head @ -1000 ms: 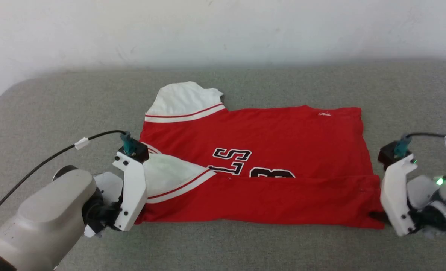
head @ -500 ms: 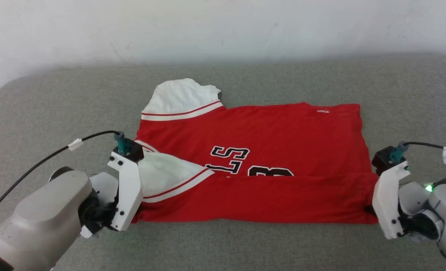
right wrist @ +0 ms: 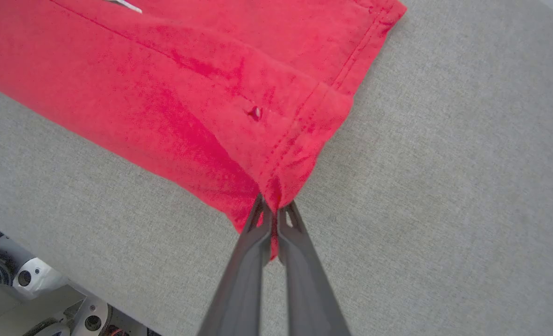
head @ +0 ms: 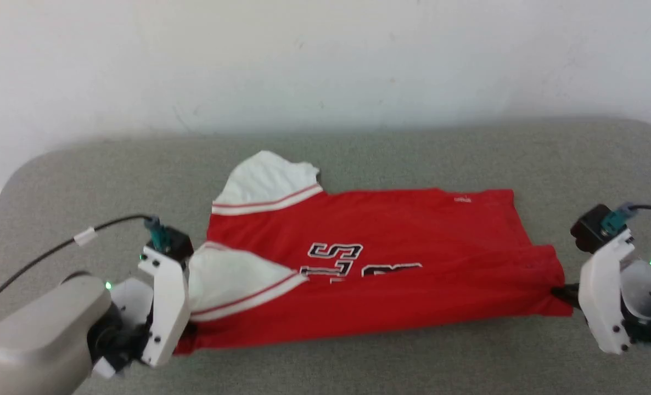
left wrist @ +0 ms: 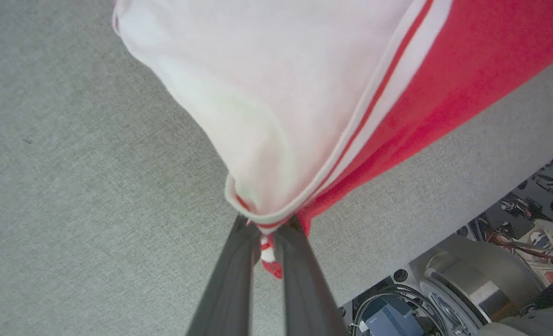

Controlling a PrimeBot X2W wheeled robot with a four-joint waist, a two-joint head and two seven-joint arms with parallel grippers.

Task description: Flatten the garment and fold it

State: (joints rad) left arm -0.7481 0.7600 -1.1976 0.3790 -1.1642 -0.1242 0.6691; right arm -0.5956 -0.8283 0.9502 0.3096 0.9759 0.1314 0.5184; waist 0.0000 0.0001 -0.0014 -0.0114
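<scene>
Since the earlier frames the right hand [right wrist: 273, 207] has been pressed shut on the garment [head: 391, 258], and the near fold appears to have been raised off the bench [head: 358, 362]. The head view itself has also shifted. The garment is laid across the middle of the bench, with the collar end to the left and the hem to the right. Its near long edge is already turned over part of the lettering [head: 336, 258], so a lengthwise fold is judged to be under way. The near edge is held at both ends, presumably so that it can be carried over evenly. The near right hem corner [right wrist: 295, 154] is pinched by the right hand. The near left corner, at the white sleeve [head: 226, 277], is pinched by the left hand [left wrist: 267, 228].
</scene>
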